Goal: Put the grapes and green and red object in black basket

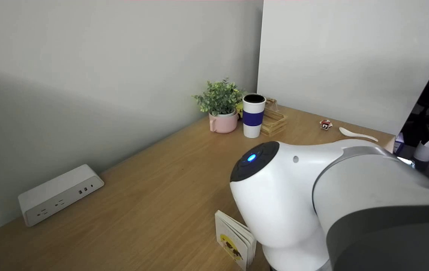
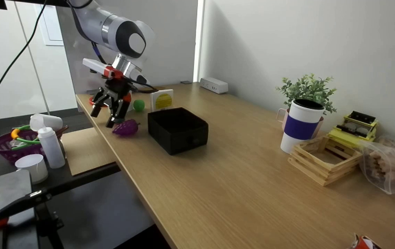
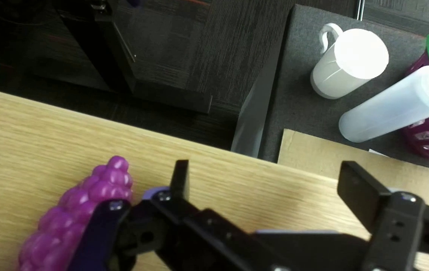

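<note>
On the worktop (image 2: 218,193) near its edge, purple grapes (image 2: 127,127) lie beside the black basket (image 2: 189,141); the claw (image 3: 265,180) hangs close by, spread wide, empty. Likely light, smooth, firm plastic, perhaps slippery, they probably want gripping across the middle.

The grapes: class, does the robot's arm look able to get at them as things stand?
Probably yes: the claw stands open close by, and nothing visible lies on the grapes. They lie beside it, not within it, so it would likely need to shift across first.
</note>
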Motion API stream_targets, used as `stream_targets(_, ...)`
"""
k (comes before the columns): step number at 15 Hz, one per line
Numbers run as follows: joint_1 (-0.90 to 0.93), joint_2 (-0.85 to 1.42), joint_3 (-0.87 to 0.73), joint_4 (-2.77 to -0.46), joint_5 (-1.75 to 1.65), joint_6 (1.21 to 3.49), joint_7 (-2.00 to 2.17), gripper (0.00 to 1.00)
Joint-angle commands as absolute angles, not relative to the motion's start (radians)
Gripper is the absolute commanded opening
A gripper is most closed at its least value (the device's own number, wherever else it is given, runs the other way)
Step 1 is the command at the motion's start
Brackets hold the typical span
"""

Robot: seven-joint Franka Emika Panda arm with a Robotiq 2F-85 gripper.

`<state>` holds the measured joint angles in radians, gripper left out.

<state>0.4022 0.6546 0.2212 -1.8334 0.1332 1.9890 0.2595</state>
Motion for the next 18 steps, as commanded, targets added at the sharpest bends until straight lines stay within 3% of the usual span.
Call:
stream_targets(1,0.41,0.607,0.211,-1.874,0.104,2.043,0.272,1.0)
stream_targets(18,0.415,0.601,0.195,-1.881,0.063,2.124,0.32,1.0)
